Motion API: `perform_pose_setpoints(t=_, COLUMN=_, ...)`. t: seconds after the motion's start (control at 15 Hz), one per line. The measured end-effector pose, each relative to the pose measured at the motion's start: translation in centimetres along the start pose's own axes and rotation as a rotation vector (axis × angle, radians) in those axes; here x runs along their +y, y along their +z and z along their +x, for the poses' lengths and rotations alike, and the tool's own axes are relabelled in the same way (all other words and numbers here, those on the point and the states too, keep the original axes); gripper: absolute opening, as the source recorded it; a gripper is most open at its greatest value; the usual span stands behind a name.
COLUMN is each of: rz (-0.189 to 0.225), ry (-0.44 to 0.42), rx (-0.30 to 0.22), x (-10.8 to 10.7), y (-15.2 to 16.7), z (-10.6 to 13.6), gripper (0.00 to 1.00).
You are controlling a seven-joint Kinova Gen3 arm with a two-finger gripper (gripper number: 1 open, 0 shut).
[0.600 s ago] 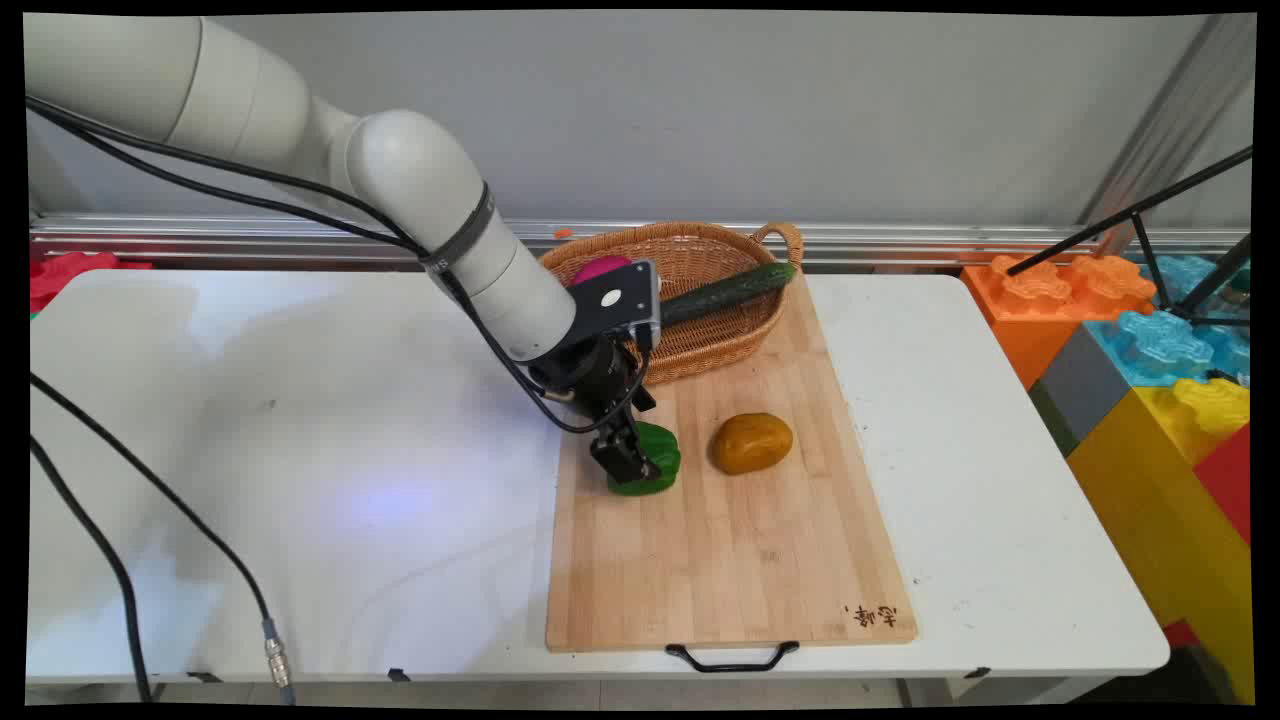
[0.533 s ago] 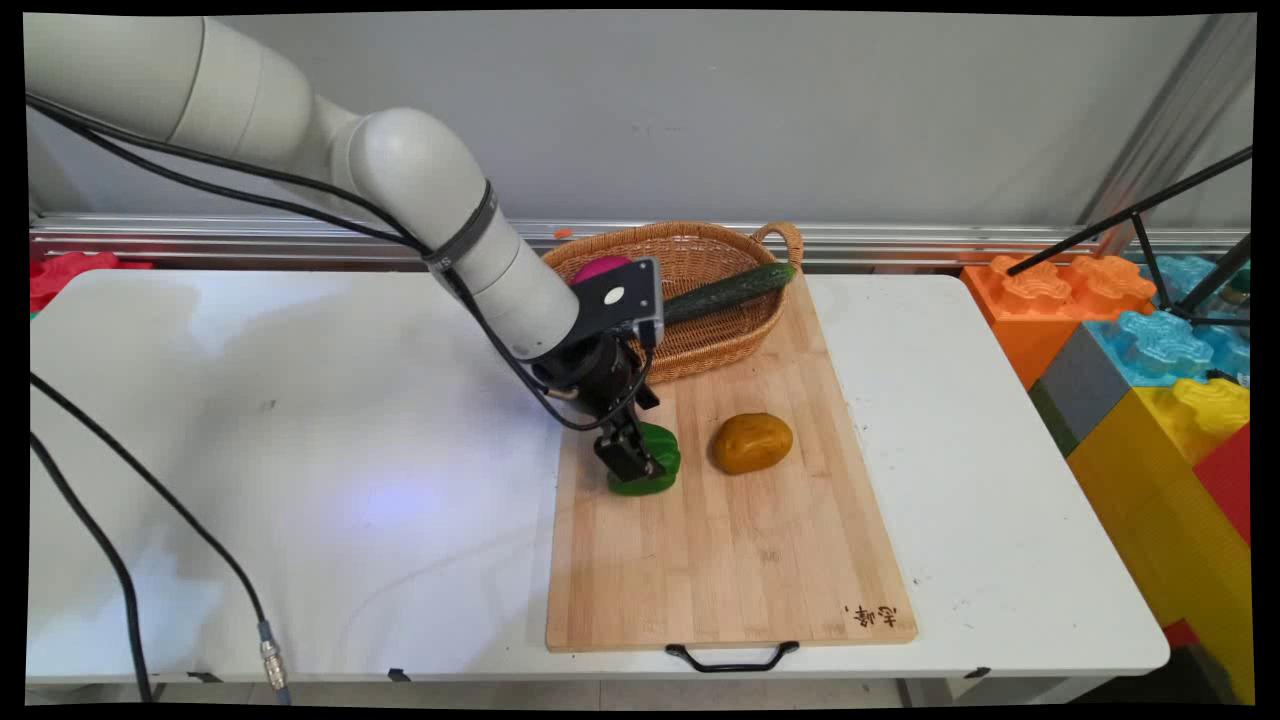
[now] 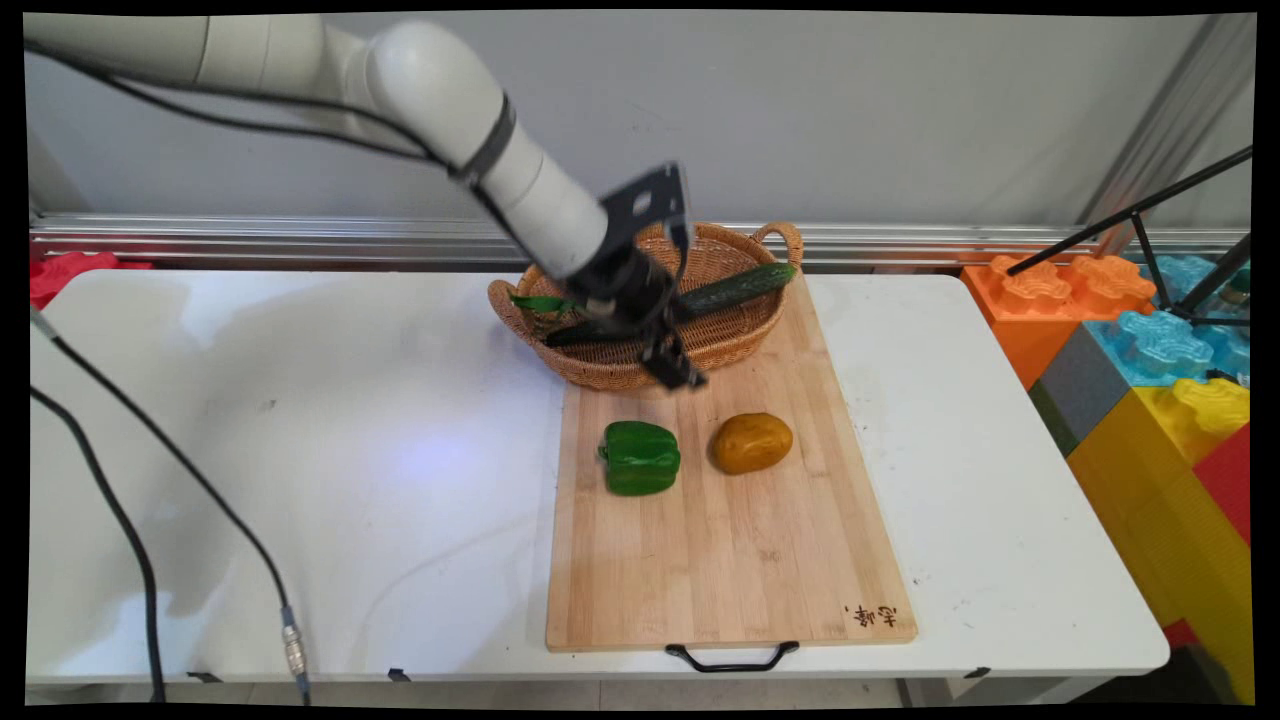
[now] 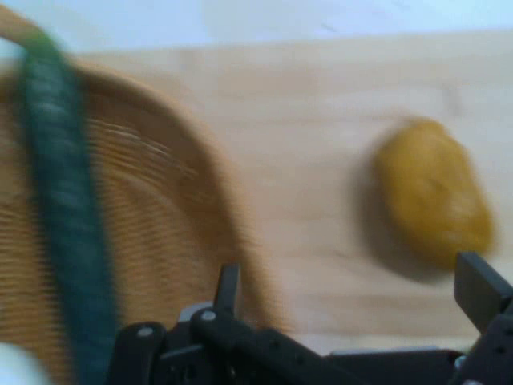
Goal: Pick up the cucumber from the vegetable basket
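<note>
Green bell pepper (image 3: 640,458), glossy and lobed: lies on its side on the pale wooden cutting board (image 3: 730,560), left of a brown potato (image 3: 752,442) and apart from it. Judged light, hollow, firm but smooth-skinned; best taken across the body, between lobes. The black two-finger gripper (image 3: 680,378) hangs farther back and slightly right, well clear of the pepper, fingers spread and empty. It is nearest the near rim of the woven wicker basket (image 3: 600,375), which holds a long dark green cucumber (image 3: 735,287).
</note>
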Motion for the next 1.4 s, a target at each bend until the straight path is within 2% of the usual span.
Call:
perform_pose_setpoints(t=0.2, rz=0.089, ry=-0.028, rx=0.042, x=-4.3, y=-1.4, z=0.6, gripper=1.0)
perform_pose_setpoints(t=0.27, rz=0.107, ry=-0.039, rx=0.052, x=-5.4, y=-1.6, z=0.6, gripper=1.0)
perform_pose_setpoints(t=0.53, rz=0.139, ry=-0.076, rx=0.059, x=-8.5, y=-1.3, z=-0.2, gripper=1.0)
perform_pose_setpoints(t=0.8, rz=0.131, ry=-0.121, rx=0.04, x=-10.6, y=0.5, z=-1.8, gripper=1.0)
perform_pose_setpoints(t=1.13, rz=0.078, ry=-0.174, rx=0.037, x=-12.0, y=3.7, z=-2.7, gripper=1.0)
perform_pose_setpoints(t=1.4, rz=0.056, ry=-0.187, rx=0.035, x=-13.0, y=5.2, z=-3.1, gripper=1.0)
